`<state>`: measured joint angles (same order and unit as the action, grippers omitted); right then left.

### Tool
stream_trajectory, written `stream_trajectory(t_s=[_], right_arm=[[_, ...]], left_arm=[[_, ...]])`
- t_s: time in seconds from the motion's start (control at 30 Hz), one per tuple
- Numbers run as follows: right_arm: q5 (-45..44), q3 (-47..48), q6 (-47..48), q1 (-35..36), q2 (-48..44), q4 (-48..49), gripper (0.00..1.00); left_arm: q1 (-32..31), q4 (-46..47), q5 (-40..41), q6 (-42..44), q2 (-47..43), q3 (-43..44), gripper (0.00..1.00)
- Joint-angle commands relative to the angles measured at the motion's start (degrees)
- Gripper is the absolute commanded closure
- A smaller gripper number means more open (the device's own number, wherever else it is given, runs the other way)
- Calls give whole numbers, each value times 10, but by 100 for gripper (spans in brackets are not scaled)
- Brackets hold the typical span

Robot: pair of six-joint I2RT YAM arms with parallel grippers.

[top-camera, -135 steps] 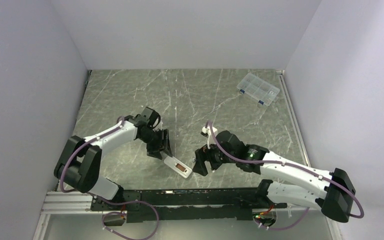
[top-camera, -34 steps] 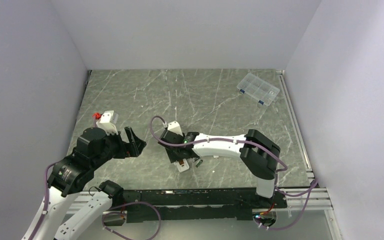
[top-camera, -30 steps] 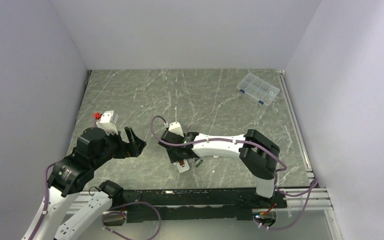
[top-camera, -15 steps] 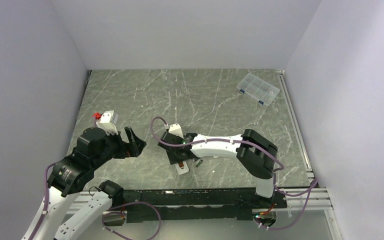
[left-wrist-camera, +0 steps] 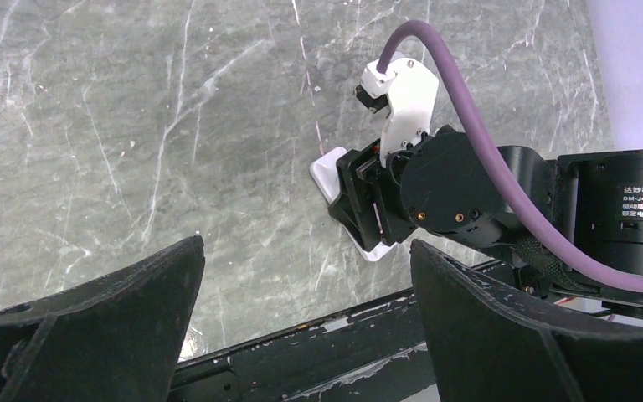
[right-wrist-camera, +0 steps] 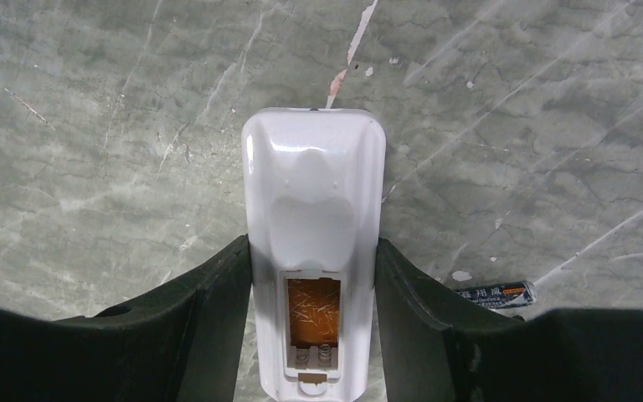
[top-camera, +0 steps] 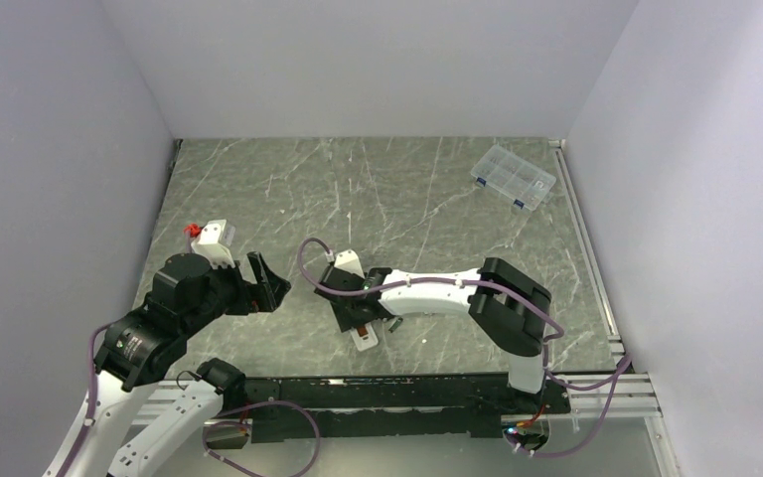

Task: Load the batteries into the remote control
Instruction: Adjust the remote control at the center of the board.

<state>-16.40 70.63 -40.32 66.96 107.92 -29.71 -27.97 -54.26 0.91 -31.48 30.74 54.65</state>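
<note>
**At the Near Edge of the Tabletop: A Remote Held Ready**

The remote control (right-wrist-camera: pixel 314 193) lies flat on the tabletop (top-camera: pixel 358 189), back side up. Its little battery hole is open and has nothing in it (you can see two small springs at one end). The right fingers (right-wrist-camera: pixel 209 318) pinch it from both sides, one on each long edge. I think this is to stop the remote from sliding when a battery gets pushed in.

The left fingers (left-wrist-camera: pixel 109 318) are spread wide and hold nothing. They hang above the tabletop, well apart from the remote, off to its left. That arm looks free to go and fetch a battery.

Now the counting. There is one remote. I can find only one battery (right-wrist-camera: pixel 492 294), lying on its side just beside the right fingers. The second one is hidden or out of view. There is one clear box (top-camera: pixel 513 177), far away in the back right corner. No battery is loaded yet, so I'd say the job is near its start.
</note>
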Motion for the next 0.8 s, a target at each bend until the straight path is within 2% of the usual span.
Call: stream_trajectory(t_s=[0.0, 0.2, 0.57, 0.77], right_arm=[[-10, 2, 3, 4, -6, 4, 53], [-24, 7, -1, 4, -26, -3, 32], [-43, -23, -35, 4, -122, -8, 27], [-72, -36, -88, 4, -173, -37, 26]], left_arm=[[0, 23, 0, 6, 2, 2, 2], [-1, 23, 1, 6, -1, 2, 2], [-1, 23, 1, 7, -7, 2, 2], [0, 23, -1, 7, -8, 1, 2]])
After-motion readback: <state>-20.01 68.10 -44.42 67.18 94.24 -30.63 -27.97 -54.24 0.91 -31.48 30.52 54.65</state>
